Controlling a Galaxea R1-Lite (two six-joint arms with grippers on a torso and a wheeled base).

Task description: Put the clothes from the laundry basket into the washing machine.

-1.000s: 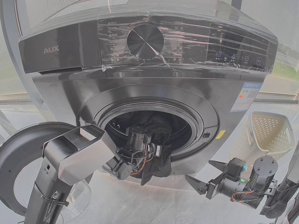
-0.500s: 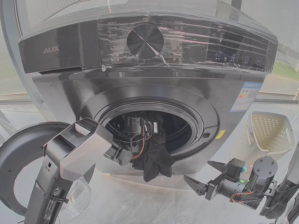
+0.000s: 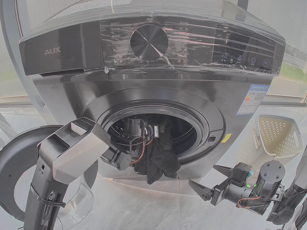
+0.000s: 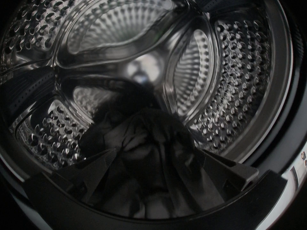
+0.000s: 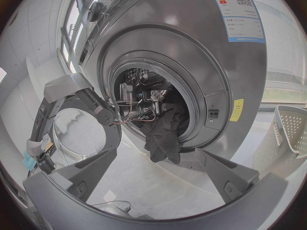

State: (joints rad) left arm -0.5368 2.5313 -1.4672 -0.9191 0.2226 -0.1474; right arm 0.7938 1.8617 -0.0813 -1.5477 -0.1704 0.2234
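Note:
A black garment (image 3: 160, 157) lies over the lower rim of the washing machine's round opening (image 3: 204, 125), partly inside the drum and partly hanging down the front. My left arm's wrist (image 3: 132, 128) is in the opening. In the left wrist view my left gripper (image 4: 156, 163) is open inside the steel drum (image 4: 243, 80), with the dark cloth (image 4: 144, 144) lying between and beyond its fingers. My right gripper (image 3: 206, 175) is open and holds nothing, low in front of the machine at the right. The cream laundry basket (image 3: 278, 138) stands right of the machine.
The machine's round door (image 3: 19, 163) is swung open at the left, behind my left arm. Pale glossy floor (image 3: 144, 205) lies in front of the machine. In the right wrist view the basket (image 5: 287, 138) is at the right and the hanging garment (image 5: 163, 134) is ahead.
My left arm has risen and pushed farther into the drum opening, and its gripper has opened wider. The right arm has stayed still.

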